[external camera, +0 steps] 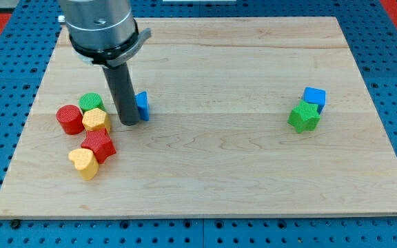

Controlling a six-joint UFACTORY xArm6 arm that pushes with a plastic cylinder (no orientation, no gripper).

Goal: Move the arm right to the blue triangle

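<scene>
The blue triangle [142, 105] lies on the wooden board [212, 158] at the view's left of centre, partly hidden behind my rod. My tip [128, 122] rests on the board just left of and touching or nearly touching the blue triangle. A green cylinder [91, 103], a red cylinder [69, 119] and a yellow block [96, 120] cluster just left of my tip.
A red star-like block [99, 145] and a yellow heart-like block [83, 162] lie below the cluster. At the view's right, a blue cube [314, 97] touches a green star-like block [303, 117]. Blue pegboard surrounds the board.
</scene>
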